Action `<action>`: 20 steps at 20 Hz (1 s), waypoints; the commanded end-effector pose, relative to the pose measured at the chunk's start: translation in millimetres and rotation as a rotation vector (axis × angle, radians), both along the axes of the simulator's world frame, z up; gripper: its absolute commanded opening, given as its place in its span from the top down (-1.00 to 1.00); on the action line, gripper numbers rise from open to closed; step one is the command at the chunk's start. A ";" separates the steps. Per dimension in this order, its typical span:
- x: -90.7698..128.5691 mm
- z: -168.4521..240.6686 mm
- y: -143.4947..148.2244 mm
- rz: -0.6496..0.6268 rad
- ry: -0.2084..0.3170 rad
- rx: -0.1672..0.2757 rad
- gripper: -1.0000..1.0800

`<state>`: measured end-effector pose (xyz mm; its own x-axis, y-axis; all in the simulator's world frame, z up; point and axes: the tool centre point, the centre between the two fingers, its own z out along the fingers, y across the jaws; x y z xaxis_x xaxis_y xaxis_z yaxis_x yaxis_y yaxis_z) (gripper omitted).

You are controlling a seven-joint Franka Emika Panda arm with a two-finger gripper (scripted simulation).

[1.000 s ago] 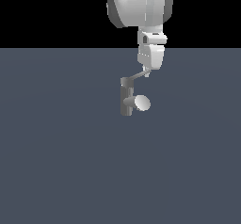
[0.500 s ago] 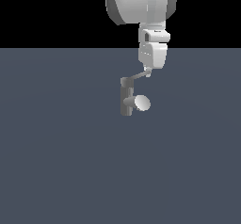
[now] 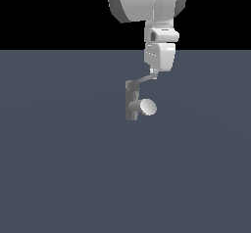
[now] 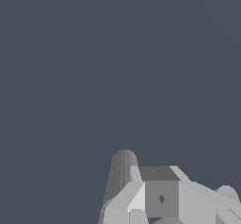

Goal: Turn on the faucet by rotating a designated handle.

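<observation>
1. The big flat grey bench point(image 3: 59, 168) is filling most of the exterior view, and the faucet is standing on it near the middle.
2. The white robot arm point(image 3: 147, 2) is hanging down from the top, over the faucet.
3. The dark grey faucet point(image 3: 131, 102) is standing upright, and its short spout with the pale round end point(image 3: 148, 107) is pointing toward the exterior view's right.
4. The pincer point(image 3: 155, 75) is sitting right at the far tip of the handle. I cannot tell if it is clenched or released, because its fingers are too small and hidden.
5. The thin light grey handle point(image 3: 143, 79) is slanting up from the faucet's top toward the pincer.
</observation>
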<state>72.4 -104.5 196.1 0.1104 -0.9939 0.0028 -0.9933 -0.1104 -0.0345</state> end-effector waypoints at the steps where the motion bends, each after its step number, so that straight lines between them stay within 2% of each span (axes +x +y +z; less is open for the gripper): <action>1: -8.3 -3.2 4.2 0.000 0.009 0.002 1.00; 20: -63.7 -13.1 25.9 -0.012 0.032 0.000 1.00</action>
